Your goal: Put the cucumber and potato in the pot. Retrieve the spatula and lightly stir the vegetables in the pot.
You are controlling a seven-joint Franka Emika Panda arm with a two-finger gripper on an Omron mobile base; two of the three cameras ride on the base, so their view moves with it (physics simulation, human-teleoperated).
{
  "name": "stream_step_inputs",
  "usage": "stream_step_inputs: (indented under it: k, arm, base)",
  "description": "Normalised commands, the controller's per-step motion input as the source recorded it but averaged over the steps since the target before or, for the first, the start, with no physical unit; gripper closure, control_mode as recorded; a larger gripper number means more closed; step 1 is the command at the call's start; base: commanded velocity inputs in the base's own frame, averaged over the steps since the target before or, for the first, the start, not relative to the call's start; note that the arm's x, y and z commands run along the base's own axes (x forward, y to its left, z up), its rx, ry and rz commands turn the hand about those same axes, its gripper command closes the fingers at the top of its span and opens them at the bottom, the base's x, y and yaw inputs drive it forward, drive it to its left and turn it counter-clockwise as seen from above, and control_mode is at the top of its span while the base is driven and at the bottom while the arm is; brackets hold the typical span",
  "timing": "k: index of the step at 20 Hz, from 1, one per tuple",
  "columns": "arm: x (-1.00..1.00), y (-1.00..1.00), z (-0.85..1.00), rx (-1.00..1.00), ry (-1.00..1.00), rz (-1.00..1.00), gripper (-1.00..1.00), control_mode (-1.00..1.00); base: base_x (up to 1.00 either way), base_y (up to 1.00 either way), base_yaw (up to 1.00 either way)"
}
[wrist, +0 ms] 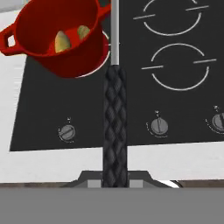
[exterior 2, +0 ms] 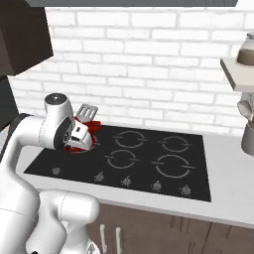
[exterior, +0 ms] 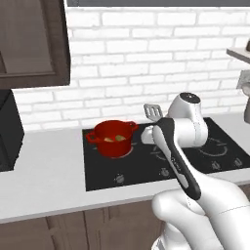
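Observation:
The red pot [exterior: 113, 138] stands on the rear left burner of the black cooktop [exterior: 146, 163]. In the hand view the pot [wrist: 57, 35] holds the yellowish potato [wrist: 62, 41] and a greenish piece beside it, the cucumber [wrist: 83, 31]. My gripper [exterior 2: 82, 133] is shut on the spatula's dark braided handle [wrist: 115, 127]. Its metal shaft runs up past the pot's right rim. The slotted grey blade [exterior: 153, 111] hangs in the air just right of the pot, above rim height. From the right base view the blade [exterior 2: 86, 112] shows above my hand, which hides most of the pot [exterior 2: 94, 125].
A row of knobs [wrist: 67, 132] lines the cooktop's front edge. At the far left of the counter stands a black appliance [exterior: 9, 132]. To the right are a grey utensil cup [exterior 2: 248, 135] and a wall shelf [exterior 2: 237, 74]. A dark wall cabinet [exterior: 31, 41] hangs upper left.

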Motion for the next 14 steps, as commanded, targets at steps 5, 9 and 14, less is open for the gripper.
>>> stream_step_inputs:
  k: [5, 9, 14]
  arm:
    - [0.0, 0.0, 0.0, 0.0, 0.0, 0.0, 1.0, 1.0]
    - [0.0, 0.0, 0.0, 0.0, 0.0, 0.0, 1.0, 1.0]
    - [0.02, 0.0, -0.02, 0.0, 0.02, 0.0, 1.0, -1.0]
  base:
    - [0.24, 0.94, -0.03]
    - [0.22, 0.69, -0.04]
    - [0.11, 0.06, 0.0]
